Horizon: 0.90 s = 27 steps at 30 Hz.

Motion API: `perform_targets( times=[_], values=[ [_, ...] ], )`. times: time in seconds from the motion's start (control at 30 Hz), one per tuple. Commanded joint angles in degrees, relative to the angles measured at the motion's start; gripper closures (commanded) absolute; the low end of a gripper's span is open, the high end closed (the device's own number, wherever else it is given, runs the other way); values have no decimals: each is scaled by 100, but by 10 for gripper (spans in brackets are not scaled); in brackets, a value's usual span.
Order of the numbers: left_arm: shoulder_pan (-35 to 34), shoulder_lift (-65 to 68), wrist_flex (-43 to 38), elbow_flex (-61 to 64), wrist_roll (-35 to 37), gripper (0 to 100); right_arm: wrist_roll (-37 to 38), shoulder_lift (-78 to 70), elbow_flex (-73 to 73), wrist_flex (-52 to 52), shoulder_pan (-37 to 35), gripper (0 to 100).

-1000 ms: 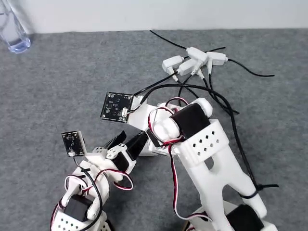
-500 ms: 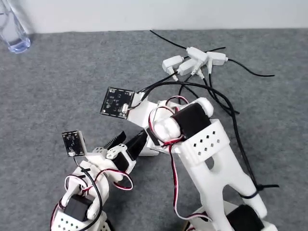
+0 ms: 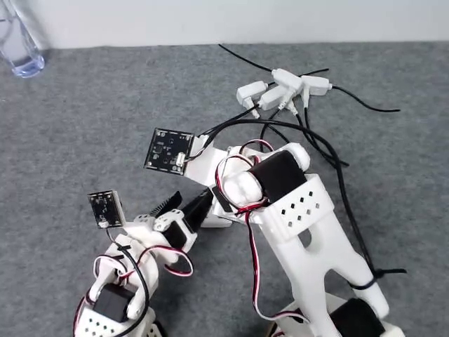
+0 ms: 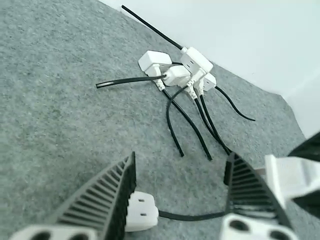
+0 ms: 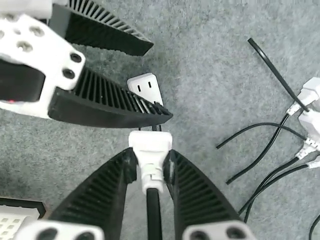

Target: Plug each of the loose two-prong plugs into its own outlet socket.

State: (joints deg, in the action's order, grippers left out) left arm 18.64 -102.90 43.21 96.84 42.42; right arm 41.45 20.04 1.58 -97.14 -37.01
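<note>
My right gripper is shut on a white two-prong plug, its black cable running back between the fingers. The plug's front nearly touches the outside of one black finger of my left gripper. That gripper stands open well above the grey mat. A small white outlet socket with two slots lies on the mat, seen past the inside of one finger, its cable crossing toward the other. From above, both arms meet near the left gripper.
A cluster of white plugs and sockets with tangled black cables lies at the far side of the mat, also seen from the left wrist. A clear glass stands in the far left corner. Open mat stretches left.
The right arm's wrist has crept slightly toward the far left. The left arm has barely shifted. The plug stays held.
</note>
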Motion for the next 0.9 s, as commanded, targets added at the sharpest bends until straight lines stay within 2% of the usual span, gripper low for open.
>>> perform_targets(
  times=[0.0,0.13,0.3,0.4,0.47,0.63,0.87],
  values=[
    [-809,-26,35,-92,-70,728,114,154,193,189,-13,990],
    [-2004,-26,44,-40,-53,729,255,145,220,374,127,990],
    [-3745,-26,879,-31,-88,729,721,-347,211,418,136,990],
    [-4396,-26,1125,-31,-457,729,879,-936,211,585,145,990],
    [-4352,-18,1125,-31,-633,731,941,-1341,211,778,145,990],
    [-3719,0,1240,-31,-659,731,1222,-2290,211,1147,154,990],
    [-3692,0,1266,-31,-659,731,1424,-3002,211,1446,207,990]
  ],
)
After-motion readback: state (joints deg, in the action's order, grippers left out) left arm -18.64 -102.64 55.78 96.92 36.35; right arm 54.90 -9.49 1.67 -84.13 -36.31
